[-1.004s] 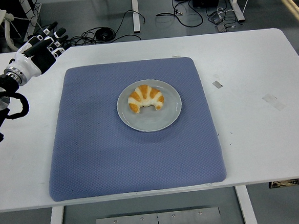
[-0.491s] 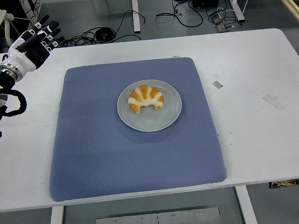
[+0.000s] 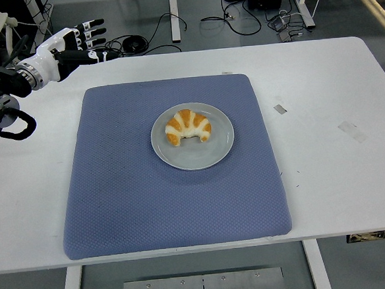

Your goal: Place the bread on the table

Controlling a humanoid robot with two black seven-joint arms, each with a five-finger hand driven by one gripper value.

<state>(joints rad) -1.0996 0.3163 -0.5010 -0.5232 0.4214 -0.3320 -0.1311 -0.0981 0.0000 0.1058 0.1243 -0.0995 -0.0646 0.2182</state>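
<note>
Left hand (image 3: 73, 46) spread, empty; bread (image 3: 188, 126) arches left-right on plate (image 3: 210, 155), tips toward near edge.

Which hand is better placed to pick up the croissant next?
Left, probably. The left hand hovers open over the table's far left corner, while the croissant sits untouched on the plate. No right arm is in view.

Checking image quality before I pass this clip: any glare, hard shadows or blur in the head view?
Head view: even, soft lighting; the croissant and grey plate are sharp, with only a faint shadow on the blue mat. No strong glare on the white table. The left hand, fingers spread, looks slightly soft at the far left corner.
</note>
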